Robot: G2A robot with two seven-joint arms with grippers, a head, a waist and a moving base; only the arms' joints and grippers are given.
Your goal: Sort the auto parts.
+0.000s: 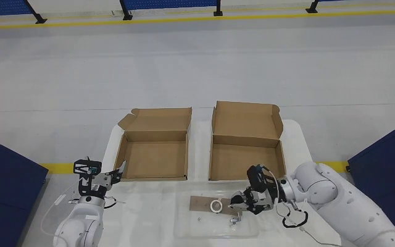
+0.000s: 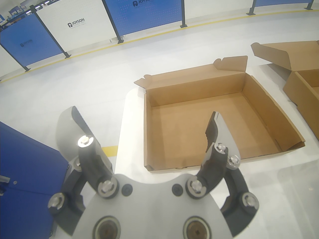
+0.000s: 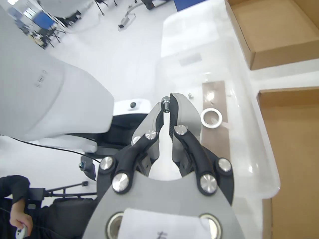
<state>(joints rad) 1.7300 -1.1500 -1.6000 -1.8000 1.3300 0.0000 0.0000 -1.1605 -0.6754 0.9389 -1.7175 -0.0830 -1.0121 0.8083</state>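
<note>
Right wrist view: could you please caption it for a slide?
Jaws shut on a bolt above the tray, ring nearby.

The table [image 1: 154, 197] carries left box [image 1: 154, 159], right box [image 1: 241, 162], clear tray [image 1: 191, 226].

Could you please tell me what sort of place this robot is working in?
Probably a factory floor or industrial test hall: blue and white partition panels on black stands, a yellow line painted on the pale floor, and open cardboard boxes on a white table.
</note>
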